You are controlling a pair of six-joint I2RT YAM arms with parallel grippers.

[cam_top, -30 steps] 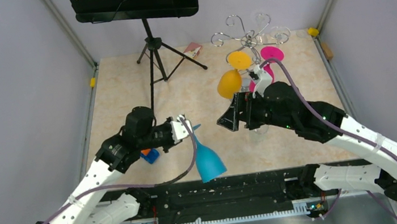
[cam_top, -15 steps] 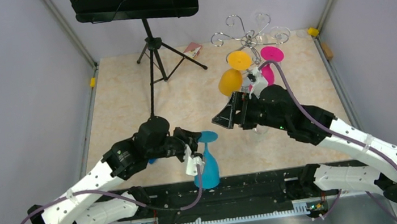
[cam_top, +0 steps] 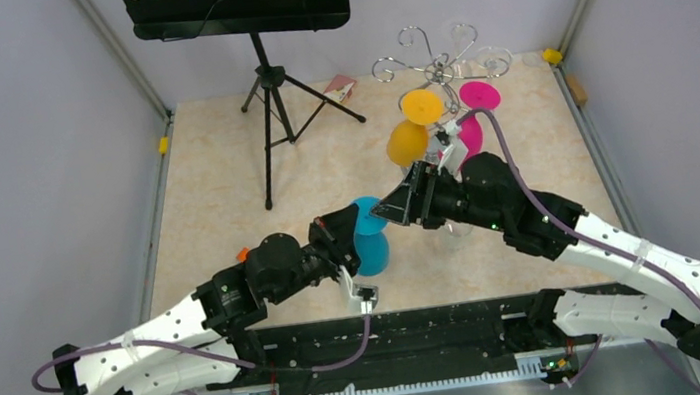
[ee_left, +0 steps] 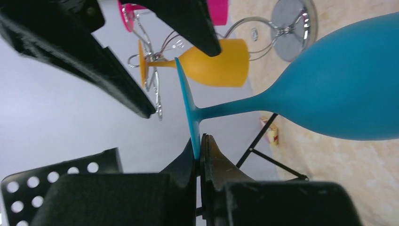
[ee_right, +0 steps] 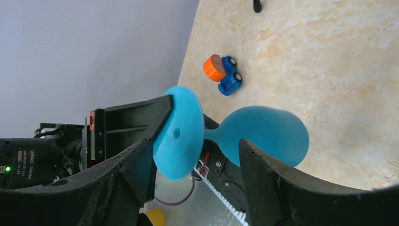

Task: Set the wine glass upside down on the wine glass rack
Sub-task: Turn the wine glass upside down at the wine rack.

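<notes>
The blue wine glass [cam_top: 370,251] hangs over the table's middle, held by the rim of its foot in my shut left gripper [cam_top: 340,231]. In the left wrist view the two pads pinch the thin foot edge [ee_left: 194,141], with the bowl [ee_left: 339,94] out to the right. My right gripper [cam_top: 390,209] is open, one finger on each side of the foot and stem [ee_right: 181,136], with gaps showing. The chrome wine glass rack [cam_top: 436,66] stands at the back right, with an orange glass [cam_top: 408,142] and a pink glass [cam_top: 478,96] hanging upside down from it.
A black tripod music stand [cam_top: 262,87] stands at the back left. A small blue and orange toy car [ee_right: 223,74] lies on the table left of centre. A small card [cam_top: 340,86] lies by the back wall. Grey walls close in both sides.
My left arm has swung the blue glass from the near edge up and right into the right gripper's jaws. The right arm has edged left and its jaws have narrowed.
</notes>
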